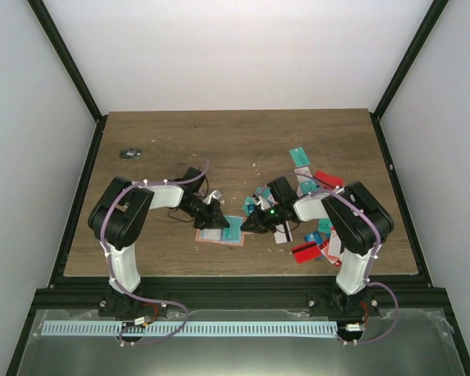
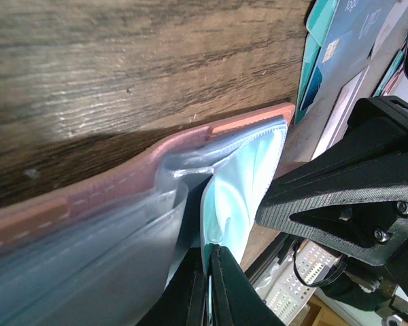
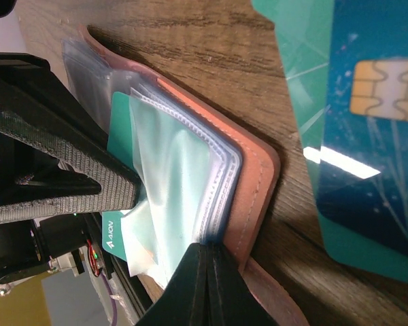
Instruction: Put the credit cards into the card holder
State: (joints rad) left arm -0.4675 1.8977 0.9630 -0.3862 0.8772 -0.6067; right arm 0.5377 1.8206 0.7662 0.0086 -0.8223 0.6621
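**Holder pinched from both sides**

The brown wooden table [image 1: 180, 149] sits between white walls [image 1: 219, 55]. The pink folding card holder [image 1: 219, 233] lies open in the middle, long side left to right, touching both claws. Loose thin plastic credit cards [image 1: 327, 178] lie nearer the right claw [image 3: 204, 261]. It and the left claw [image 2: 207, 272] are each squeezed shut on the holder's clear pockets.

Dark wood-grain tabletop [image 1: 219, 141] here. The salmon-pink card holder [image 1: 210, 236] lies open on it near the front middle, with a teal card showing in its clear sleeves. The credit cards [image 1: 327, 178] are scattered just to the right: teal, red and white ones, some overlapping, a couple of reds near the front edge. A tiny dark object [image 1: 129, 152] sits far left, well apart.
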